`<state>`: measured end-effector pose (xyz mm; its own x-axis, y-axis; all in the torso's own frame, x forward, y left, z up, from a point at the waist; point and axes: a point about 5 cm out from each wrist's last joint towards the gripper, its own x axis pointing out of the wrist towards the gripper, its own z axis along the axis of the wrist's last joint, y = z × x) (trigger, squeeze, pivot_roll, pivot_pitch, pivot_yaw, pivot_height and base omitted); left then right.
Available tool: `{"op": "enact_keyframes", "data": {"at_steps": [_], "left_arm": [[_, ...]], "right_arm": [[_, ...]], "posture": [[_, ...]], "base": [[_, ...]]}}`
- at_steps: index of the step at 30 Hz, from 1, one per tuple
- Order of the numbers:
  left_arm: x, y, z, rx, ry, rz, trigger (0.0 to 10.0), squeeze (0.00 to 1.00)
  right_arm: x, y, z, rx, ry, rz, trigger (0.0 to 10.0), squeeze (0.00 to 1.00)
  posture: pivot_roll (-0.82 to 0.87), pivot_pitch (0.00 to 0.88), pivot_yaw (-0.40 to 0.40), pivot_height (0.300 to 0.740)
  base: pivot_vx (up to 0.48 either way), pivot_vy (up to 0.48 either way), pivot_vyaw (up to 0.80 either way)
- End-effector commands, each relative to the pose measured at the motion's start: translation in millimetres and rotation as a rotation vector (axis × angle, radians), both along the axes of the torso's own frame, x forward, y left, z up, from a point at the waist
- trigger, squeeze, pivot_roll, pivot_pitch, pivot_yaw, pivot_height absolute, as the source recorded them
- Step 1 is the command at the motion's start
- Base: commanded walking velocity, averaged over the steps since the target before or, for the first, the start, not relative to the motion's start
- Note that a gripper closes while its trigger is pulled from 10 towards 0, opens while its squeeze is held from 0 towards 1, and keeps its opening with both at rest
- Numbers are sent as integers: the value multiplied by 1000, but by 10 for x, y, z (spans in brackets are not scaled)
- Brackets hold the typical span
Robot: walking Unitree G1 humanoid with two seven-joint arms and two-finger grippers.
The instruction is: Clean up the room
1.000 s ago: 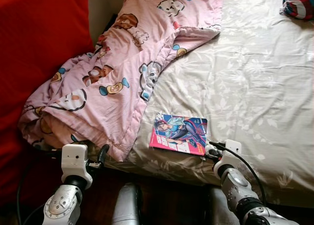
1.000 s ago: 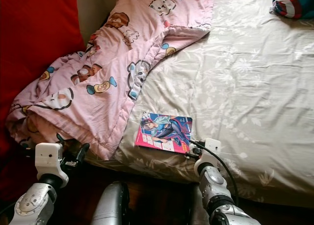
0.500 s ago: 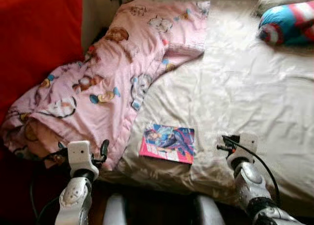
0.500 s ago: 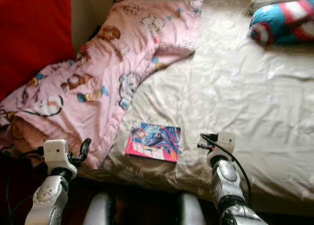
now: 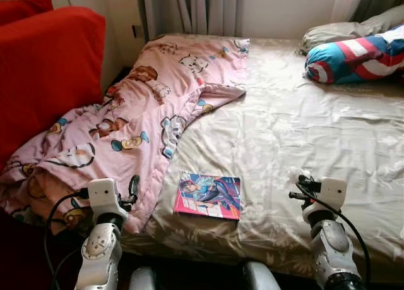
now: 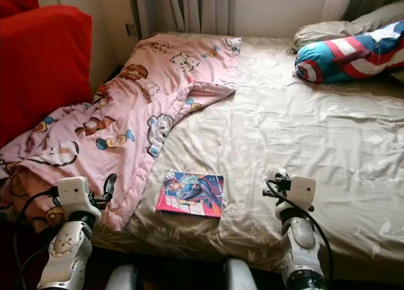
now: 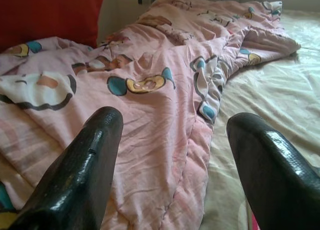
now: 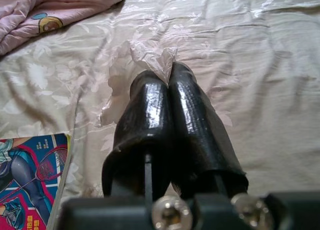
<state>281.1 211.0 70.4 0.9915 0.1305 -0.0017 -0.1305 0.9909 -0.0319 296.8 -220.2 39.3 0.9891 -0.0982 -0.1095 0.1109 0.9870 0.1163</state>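
Black fingers of the right gripper (image 8: 167,64) are clenched on a piece of thin, whitish, see-through material, near the bed's front edge. At the left, the left gripper (image 7: 170,155) hangs released, its 2 fingers spread over the pink blanket (image 5: 145,107). Between the arms lies a magazine (image 5: 208,196), flat on the sheet just beside the blanket's hem. Farther back rests a striped pillow (image 5: 353,53).

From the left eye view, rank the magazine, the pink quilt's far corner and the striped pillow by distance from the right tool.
1. Magazine: on the sheet, just left of the right tool.
2. Striped pillow: at the bed's head, ahead on the right.
3. Pink quilt far corner: far left, slightly farther.
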Motion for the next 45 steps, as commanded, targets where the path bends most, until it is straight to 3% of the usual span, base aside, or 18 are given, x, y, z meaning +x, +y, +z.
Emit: {"op": "enact_keyframes", "data": {"at_steps": [1, 5, 12, 17, 22, 26, 29, 35, 45], "left_arm": [[-4, 23, -12, 1, 1, 2, 10000, 0], [-17, 57, -20, 4, -2, 18, 10000, 0], [5, 61, -109, 7, 16, 20, 10000, 0], [31, -41, -170, -9, 37, -29, 10000, 0], [19, -15, -171, -6, 38, -27, 10000, 0], [67, 155, -106, 4, 10, 37, 10000, 0], [17, 252, -106, -11, -6, 98, 10000, 0], [-66, 244, -116, -4, -25, 105, 10000, 0], [-72, 134, -181, 2, 10, 29, 10000, 0]], "right_arm": [[3, 14, 44, 0, -32, -7, 10000, 0], [-56, 87, 14, 5, -43, 32, 10000, 0], [-66, 34, -48, -2, 13, 16, 10000, 0], [-196, -189, 15, -19, -40, -68, 10000, 0], [-247, -244, 12, -18, -46, -94, 10000, 0], [-175, -99, 49, -51, -47, -8, 10000, 0], [-156, -28, 20, -32, -34, 14, 10000, 0], [-127, 59, 5, -30, -8, 70, 10000, 0], [-192, 72, -129, -7, 40, -46, 10000, 0]], "posture": [[-75, 0, -3, 614], [-68, 0, 3, 614], [-66, 0, -13, 644], [-145, 0, 55, 669], [-146, 0, 53, 684], [-158, 0, 3, 709], [-110, 0, -29, 734], [-36, 0, -67, 740], [-73, 0, 39, 740]], "base": [[0, 0, 0], [0, 0, 0], [0, 0, 0], [0, 0, 0], [0, 0, 0], [0, 0, 0], [0, 0, 0], [0, 0, 0], [0, 0, 0]]}}
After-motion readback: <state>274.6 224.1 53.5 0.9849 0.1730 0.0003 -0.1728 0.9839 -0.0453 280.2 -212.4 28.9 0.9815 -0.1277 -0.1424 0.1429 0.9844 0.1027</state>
